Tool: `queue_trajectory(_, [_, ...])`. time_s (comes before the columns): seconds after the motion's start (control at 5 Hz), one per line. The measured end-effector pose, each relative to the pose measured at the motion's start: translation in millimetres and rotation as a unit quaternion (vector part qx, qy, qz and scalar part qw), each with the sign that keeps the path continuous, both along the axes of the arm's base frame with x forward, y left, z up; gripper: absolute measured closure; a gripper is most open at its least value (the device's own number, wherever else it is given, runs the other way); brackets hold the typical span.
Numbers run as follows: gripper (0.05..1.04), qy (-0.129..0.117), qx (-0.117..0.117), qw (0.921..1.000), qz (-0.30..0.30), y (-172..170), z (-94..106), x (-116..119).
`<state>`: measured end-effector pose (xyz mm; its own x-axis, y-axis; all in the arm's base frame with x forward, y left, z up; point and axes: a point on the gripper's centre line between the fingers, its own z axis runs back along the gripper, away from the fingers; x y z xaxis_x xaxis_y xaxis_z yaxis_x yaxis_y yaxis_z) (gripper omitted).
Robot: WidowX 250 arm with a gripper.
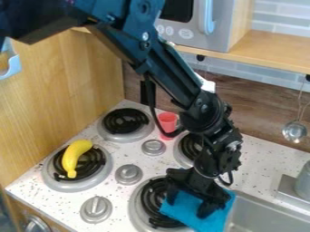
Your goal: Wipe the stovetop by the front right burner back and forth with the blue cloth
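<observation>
The black gripper hangs low over the front right burner's edge, beside the sink. Its two fingers stand apart, so it is open. Right under it lies a blue cloth, partly on the burner and partly towards the sink's rim; the cloth shows between and around the fingers. Whether they touch it, I cannot tell. A yellow banana rests on the front left burner. Behind the arm's forearm, near the back wall, stands a red cup, partly covered by the arm.
Several stove knobs rise between the burners. The metal sink lies at the lower right, with a grey faucet base beside it. A wooden wall bounds the left. Above the counter are a shelf with a toy microwave and a hanging ladle.
</observation>
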<state>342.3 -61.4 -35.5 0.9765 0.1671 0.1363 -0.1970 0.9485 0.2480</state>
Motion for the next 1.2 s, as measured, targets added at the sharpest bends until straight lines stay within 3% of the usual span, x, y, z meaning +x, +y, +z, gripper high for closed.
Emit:
queue_trajectory(0.4, [0.083, 0.024, -0.005, 0.9996, -0.015, 2, -1.6, -33])
queue_trajectory(0.6, [0.083, 0.051, 0.001, 0.9986, -0.014, 13, -1.9, -68])
queue_trajectory(0.8, [0.083, 0.055, 0.000, 0.9984, -0.016, 14, -1.5, -78])
queue_trajectory(1.0, [0.083, 0.041, 0.001, 0.9988, -0.027, 9, 2.2, -68])
queue_trajectory(1.2, [0.083, 0.025, -0.004, 0.9995, -0.019, 0, 0.6, -40])
